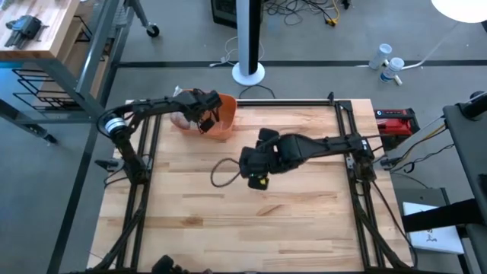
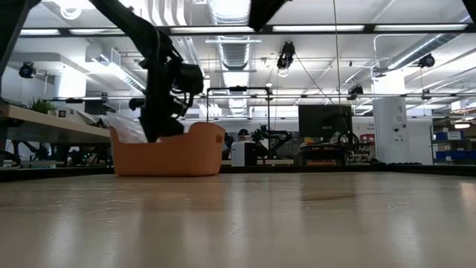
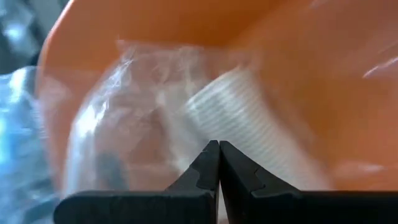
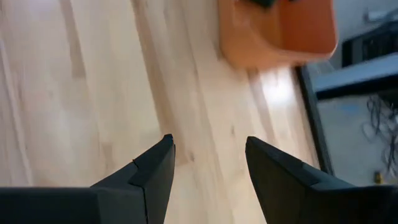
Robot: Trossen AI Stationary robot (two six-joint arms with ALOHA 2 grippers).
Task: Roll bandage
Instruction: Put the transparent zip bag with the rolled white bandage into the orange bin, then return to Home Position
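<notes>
An orange basket (image 1: 221, 122) (image 2: 169, 152) stands on the table at its far left. Inside it lie clear plastic bags (image 3: 118, 124) and a white ribbed bandage roll (image 3: 239, 115), which seems to be wrapped in clear plastic. My left gripper (image 1: 204, 116) (image 3: 219, 149) reaches down into the basket, shut, with its tips just in front of the roll. My right gripper (image 1: 256, 169) (image 4: 208, 155) hovers open over bare wood near the table's middle, holding nothing. The basket (image 4: 280, 31) lies ahead of it. My left gripper's shut fingertips (image 3: 211, 158) stand right at the clear plastic over the bandage roll, coming down into the basket from above. I cannot tell whether they touch or hold any of the plastic.
A thin dark cord loop (image 1: 222, 173) lies on the wood just left of my right gripper. More clear plastic (image 1: 179, 118) spills over the basket's left side. Dark frame rails (image 1: 346, 144) run along the table's left and right edges. The near half of the table is bare wood (image 1: 251, 228).
</notes>
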